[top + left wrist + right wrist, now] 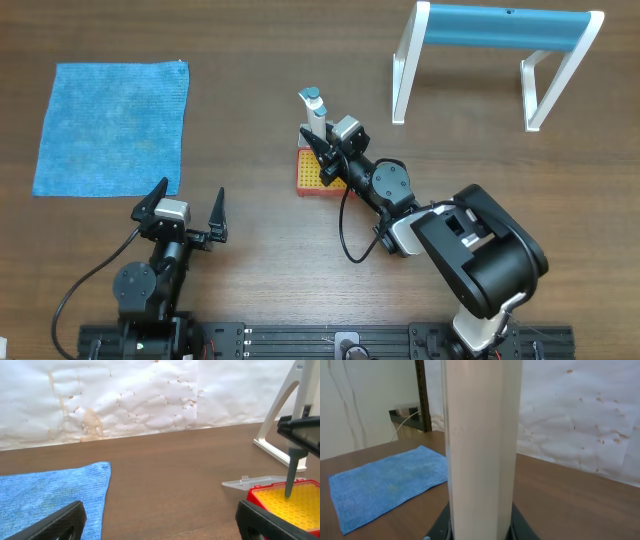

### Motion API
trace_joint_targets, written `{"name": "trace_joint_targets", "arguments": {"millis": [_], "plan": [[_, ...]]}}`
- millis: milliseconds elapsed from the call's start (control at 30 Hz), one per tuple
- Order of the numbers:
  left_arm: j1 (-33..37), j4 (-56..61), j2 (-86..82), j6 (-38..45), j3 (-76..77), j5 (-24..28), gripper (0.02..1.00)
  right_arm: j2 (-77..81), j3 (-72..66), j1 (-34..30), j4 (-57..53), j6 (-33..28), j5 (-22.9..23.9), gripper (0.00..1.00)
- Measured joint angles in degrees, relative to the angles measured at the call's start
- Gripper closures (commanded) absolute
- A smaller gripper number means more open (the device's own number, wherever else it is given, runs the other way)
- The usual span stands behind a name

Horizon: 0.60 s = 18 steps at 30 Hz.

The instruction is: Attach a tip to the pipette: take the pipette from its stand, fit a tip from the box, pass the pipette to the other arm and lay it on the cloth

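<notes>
My right hand (320, 140) is clamped on the upright pipette (314, 105), its lower end at the yellow tip box (308, 178). My left hand (190, 200) rests with fingers apart near the blue cloth (110, 128).

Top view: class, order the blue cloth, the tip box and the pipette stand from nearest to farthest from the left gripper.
1. Blue cloth, at the table's left, its corner right by the left gripper.
2. Tip box, mid-table, off to the gripper's right.
3. Pipette stand, far top right.

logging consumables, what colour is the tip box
Red tip box with a yellow rack inside; best in the left wrist view.
</notes>
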Motion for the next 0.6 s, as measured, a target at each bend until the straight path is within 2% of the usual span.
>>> {"name": "trace_joint_targets", "arguments": {"millis": [233, 433, 600], "plan": [[0.0, 0.0, 0.0, 0.0, 0.0, 0.0, 0.056, -11.6, 3.4, -0.5, -0.1, -0.2, -0.2, 0.921], [0.0, 0.0, 0.0, 0.0, 0.0, 0.0, 0.056, -19.1, 4.1, 0.5, -16.8, -0.3, -0.3, 0.921], [0.0, 0.0, 0.0, 0.0, 0.0, 0.0, 0.058, -24.5, 4.3, 2.2, -17.2, -0.2, -1.9, 0.921]]}}
